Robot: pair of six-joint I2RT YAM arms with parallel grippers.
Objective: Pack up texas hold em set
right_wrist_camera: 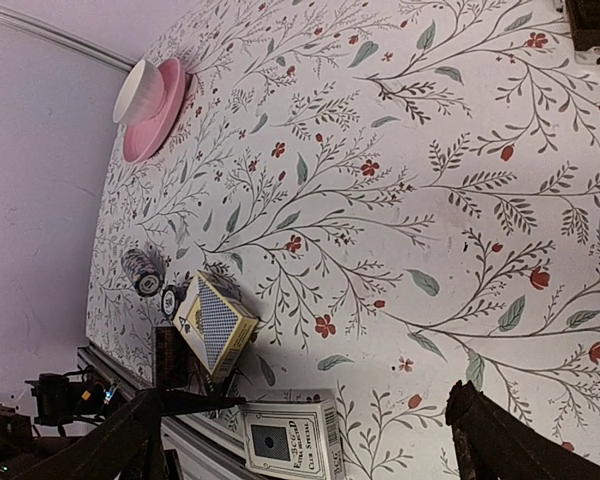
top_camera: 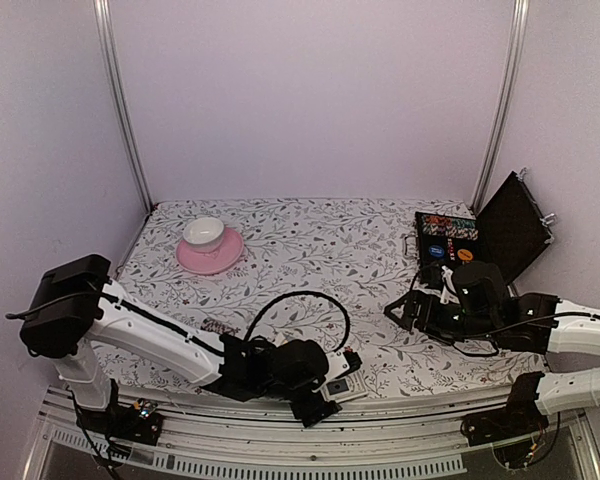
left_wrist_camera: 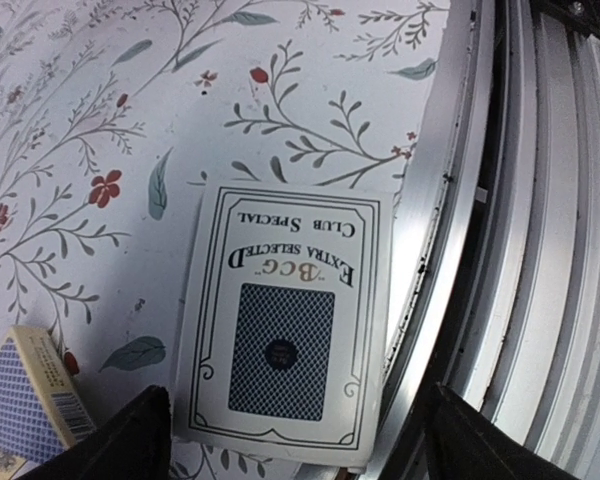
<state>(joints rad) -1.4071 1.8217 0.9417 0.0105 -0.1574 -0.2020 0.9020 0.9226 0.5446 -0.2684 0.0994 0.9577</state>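
The black case [top_camera: 515, 232] stands open at the back right, with chip rolls [top_camera: 447, 228] in its base. A white boxed card deck [left_wrist_camera: 285, 330] lies at the table's near edge, also seen from above [top_camera: 346, 386] and in the right wrist view [right_wrist_camera: 290, 440]. My left gripper [left_wrist_camera: 298, 400] is open and straddles it without gripping; it sits at the front middle [top_camera: 322, 398]. A blue-and-yellow deck box [left_wrist_camera: 25, 410] lies beside it [right_wrist_camera: 215, 325]. A striped chip roll [right_wrist_camera: 143, 272] lies further left. My right gripper [right_wrist_camera: 305, 400] is open and empty, raised near the case [top_camera: 402, 312]. The triangle marker is not visible.
A pink saucer with a white cup [top_camera: 209, 246] stands at the back left, also in the right wrist view [right_wrist_camera: 150, 100]. The metal table rail [left_wrist_camera: 480, 250] runs right beside the white deck. The case lid leans against the right wall.
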